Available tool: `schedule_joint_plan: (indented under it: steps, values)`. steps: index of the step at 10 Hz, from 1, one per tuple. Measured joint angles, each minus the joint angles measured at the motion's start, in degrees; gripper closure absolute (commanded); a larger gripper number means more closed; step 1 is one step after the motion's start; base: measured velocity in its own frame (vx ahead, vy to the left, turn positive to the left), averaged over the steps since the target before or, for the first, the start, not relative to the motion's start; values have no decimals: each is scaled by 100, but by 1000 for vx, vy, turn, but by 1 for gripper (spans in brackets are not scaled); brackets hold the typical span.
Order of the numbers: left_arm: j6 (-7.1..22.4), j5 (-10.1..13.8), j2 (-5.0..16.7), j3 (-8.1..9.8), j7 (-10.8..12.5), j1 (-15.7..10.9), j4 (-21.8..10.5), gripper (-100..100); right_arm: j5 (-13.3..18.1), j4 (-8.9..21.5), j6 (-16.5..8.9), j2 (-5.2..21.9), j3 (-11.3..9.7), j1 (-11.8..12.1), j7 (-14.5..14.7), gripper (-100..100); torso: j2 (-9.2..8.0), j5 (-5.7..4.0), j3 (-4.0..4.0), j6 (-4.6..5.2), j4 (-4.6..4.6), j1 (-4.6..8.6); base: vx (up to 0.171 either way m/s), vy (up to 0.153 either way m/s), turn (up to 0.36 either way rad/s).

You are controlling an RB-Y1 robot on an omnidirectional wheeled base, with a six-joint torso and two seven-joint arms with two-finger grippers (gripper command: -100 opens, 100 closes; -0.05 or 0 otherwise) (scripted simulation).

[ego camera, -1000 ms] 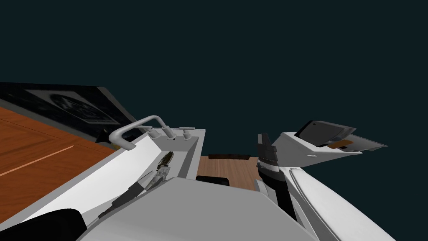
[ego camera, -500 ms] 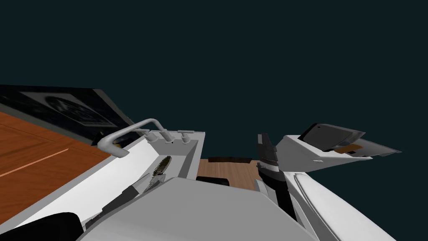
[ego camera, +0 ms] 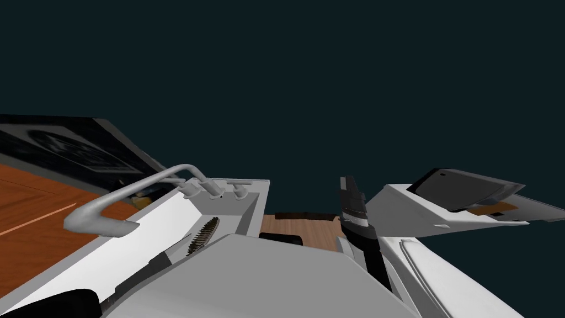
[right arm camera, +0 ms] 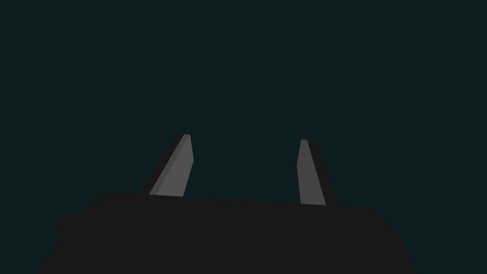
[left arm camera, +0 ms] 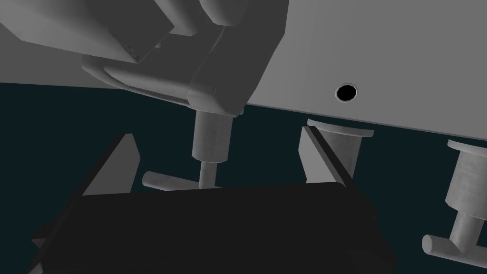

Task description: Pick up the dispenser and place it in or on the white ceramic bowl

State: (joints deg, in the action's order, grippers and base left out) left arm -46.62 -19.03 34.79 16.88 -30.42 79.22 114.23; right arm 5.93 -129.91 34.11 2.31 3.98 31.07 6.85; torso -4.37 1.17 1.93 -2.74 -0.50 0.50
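Observation:
My left gripper [left arm camera: 216, 134] is open inside a white sink [ego camera: 251, 207], its fingers on either side of a grey tap handle [left arm camera: 211, 138] without touching it. Beside that handle stand a second stem [left arm camera: 340, 142] and another tap handle [left arm camera: 468, 176], under the sink's wall with a round hole [left arm camera: 346, 92]. The long grey faucet spout [ego camera: 118, 201] curves out over the sink's left rim. A small yellowish object [ego camera: 140, 200] sits behind the spout, too hidden to name. My right gripper [right arm camera: 245, 138] is open and holds nothing; it stands raised [ego camera: 348, 193] right of the sink.
A dark bristled brush [ego camera: 202, 234] lies in the sink basin by my left forearm [ego camera: 160, 259]. An orange-brown wooden surface [ego camera: 33, 215] lies to the left. A white fixture with a dark panel [ego camera: 441, 204] stands on the right, and brown flooring [ego camera: 300, 226] shows between.
My head camera has moved forward: the spout has slid left and grown larger, the white fixture has slid right. My left forearm sits lower in the sink. The right gripper has kept its place.

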Motion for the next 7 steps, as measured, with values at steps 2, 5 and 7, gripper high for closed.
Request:
schedule_joint_plan:
  steps: [2, 5, 7]
  values:
    - [21, 13, 65, 48, 50, 157, 123, 0, 0, 0, 0, 0, 0, -1, 0, 0, -9, 2, 3, 1, 1, -4, 45, 3, 0]
    - [20, 13, 65, 48, 49, 155, 122, 0, 0, 0, 0, 0, 0, -2, 0, 0, -45, 1, 26, 0, 10, -2, 2, 0, 0]
    - [20, 13, 65, 48, 49, 155, 122, 0, 0, 0, 0, 0, 0, -2, 0, 0, -48, 1, 28, 0, 11, -2, 0, 0, 0]
